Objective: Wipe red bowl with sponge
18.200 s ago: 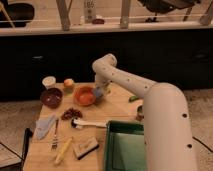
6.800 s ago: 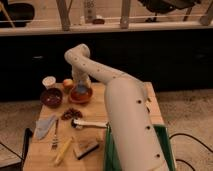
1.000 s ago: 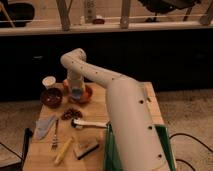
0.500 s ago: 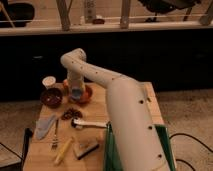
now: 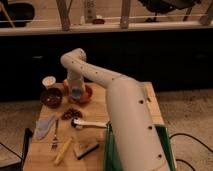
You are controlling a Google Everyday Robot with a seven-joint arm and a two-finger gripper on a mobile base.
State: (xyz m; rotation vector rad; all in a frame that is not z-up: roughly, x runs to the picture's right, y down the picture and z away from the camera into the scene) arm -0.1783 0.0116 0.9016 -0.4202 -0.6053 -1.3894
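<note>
The red bowl [image 5: 86, 95] sits at the back left of the wooden table [image 5: 95, 107], and the arm covers its left half. My gripper [image 5: 76, 94] points straight down into the bowl. It is shut on the sponge [image 5: 76, 92], a small light blue-grey pad that shows at the tip, down inside the bowl. I cannot tell whether the sponge touches the bowl's inner surface. The white arm reaches in from the lower right and hides much of the table's right side.
A maroon bowl [image 5: 51, 96], a white cup [image 5: 49, 81] and an orange fruit [image 5: 65, 84] stand left of the red bowl. Nearer lie brown bits [image 5: 71, 113], a white-handled brush [image 5: 89, 123], a blue-grey cloth [image 5: 44, 126], a fork [image 5: 55, 135], a yellow stick [image 5: 63, 150] and a tan block [image 5: 86, 147]. A green bin [image 5: 168, 147] stands at the right.
Since 18 s ago the arm has swung from the bowl's right side to over its left half. Over the last second the gripper has hardly moved.
</note>
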